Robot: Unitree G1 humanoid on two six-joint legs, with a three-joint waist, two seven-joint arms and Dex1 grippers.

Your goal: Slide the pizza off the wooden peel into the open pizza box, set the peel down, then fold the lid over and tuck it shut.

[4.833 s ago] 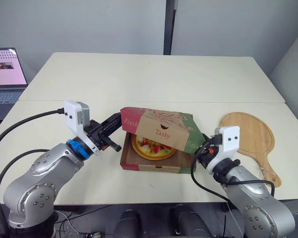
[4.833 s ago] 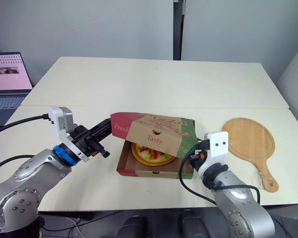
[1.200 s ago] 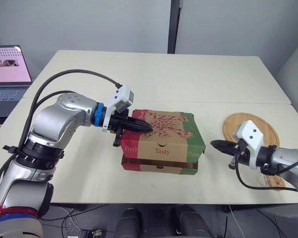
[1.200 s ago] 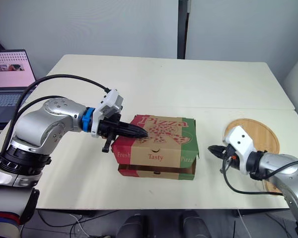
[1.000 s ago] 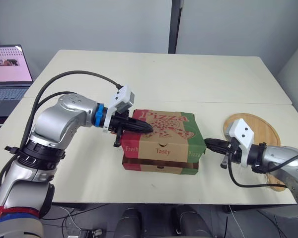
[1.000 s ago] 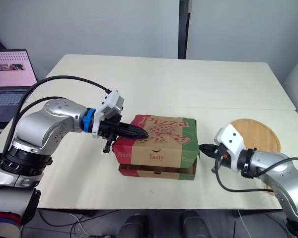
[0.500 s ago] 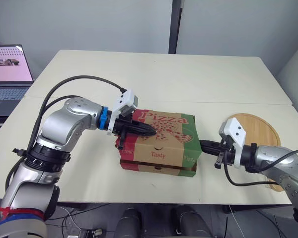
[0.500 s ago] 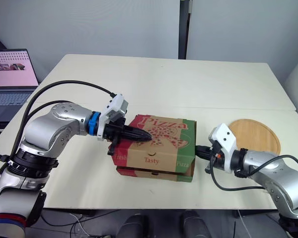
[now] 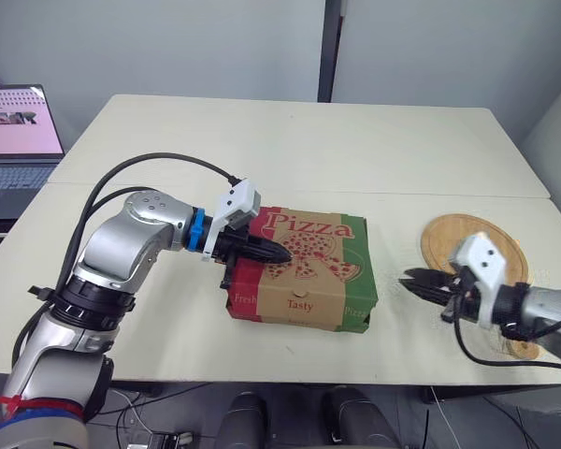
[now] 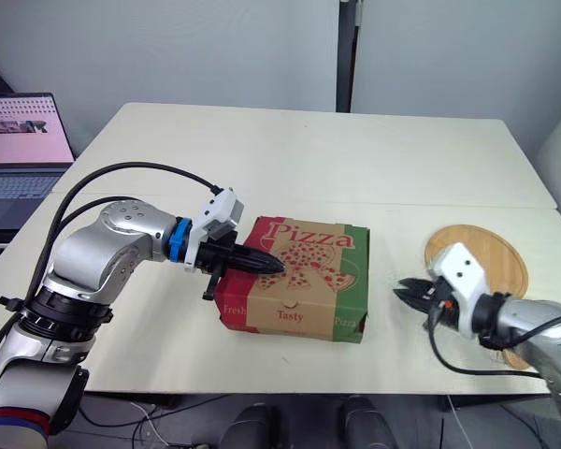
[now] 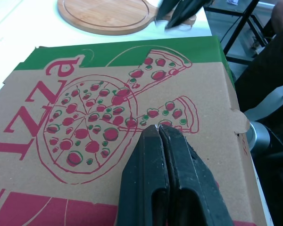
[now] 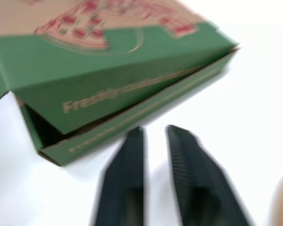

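The left arm [image 9: 136, 234] is bent at the elbow. Its upper arm stands out to the robot's left and its forearm reaches level toward the centre. A blue ring [image 9: 196, 230] marks the wrist, with a white camera housing [image 9: 238, 203] mounted above it. The left gripper [image 9: 279, 251] points toward the robot's right, its two black fingers [image 11: 179, 179] pressed together along their length. The right arm [image 9: 547, 307] lies low, with the forearm aimed toward the robot's left. The right gripper [image 9: 411, 280] is level, its fingers [image 12: 127, 165] parted by a narrow gap.
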